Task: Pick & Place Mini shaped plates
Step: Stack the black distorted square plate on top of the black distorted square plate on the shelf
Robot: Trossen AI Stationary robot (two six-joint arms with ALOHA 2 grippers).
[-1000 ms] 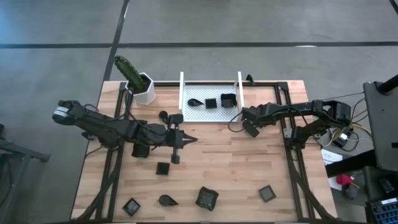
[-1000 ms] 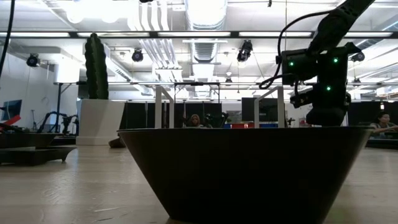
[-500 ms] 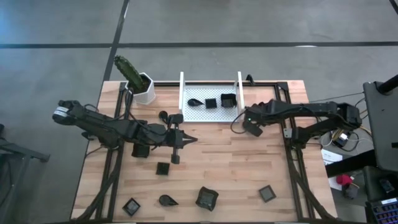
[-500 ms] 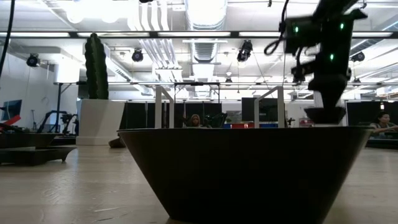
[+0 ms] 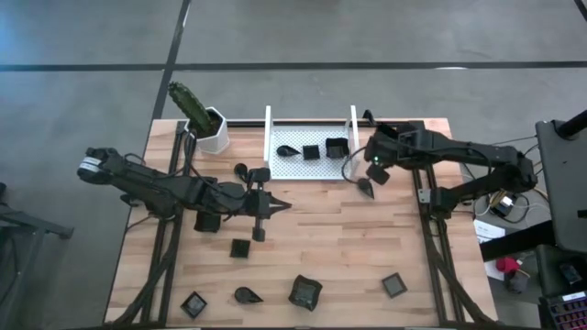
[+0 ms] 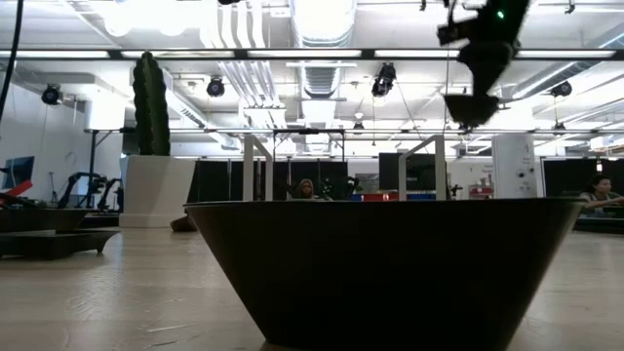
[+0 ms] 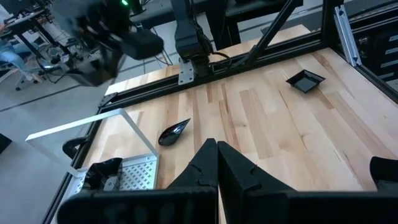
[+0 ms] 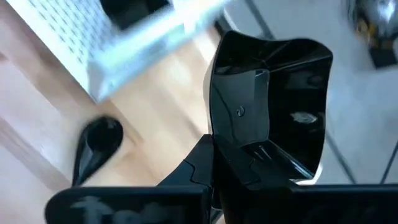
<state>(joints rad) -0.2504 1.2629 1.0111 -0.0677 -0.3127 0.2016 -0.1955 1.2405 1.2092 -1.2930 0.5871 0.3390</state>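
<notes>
glossy black square plate (image 8: 273, 93), flared rim

Nothing readable turned up here: no labels, brands, numbers or signs could be made out in any view.

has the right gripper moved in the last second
Yes. The right gripper, shut on a square plate, has risen in the low view and shifted toward the white tray.

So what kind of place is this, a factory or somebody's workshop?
Most likely a robotics lab in a large open hall. Two dark arms work over a wooden table on a metal frame. Beyond it the low view shows exposed ceiling ducts, hanging lights and more equipment benches.
</notes>
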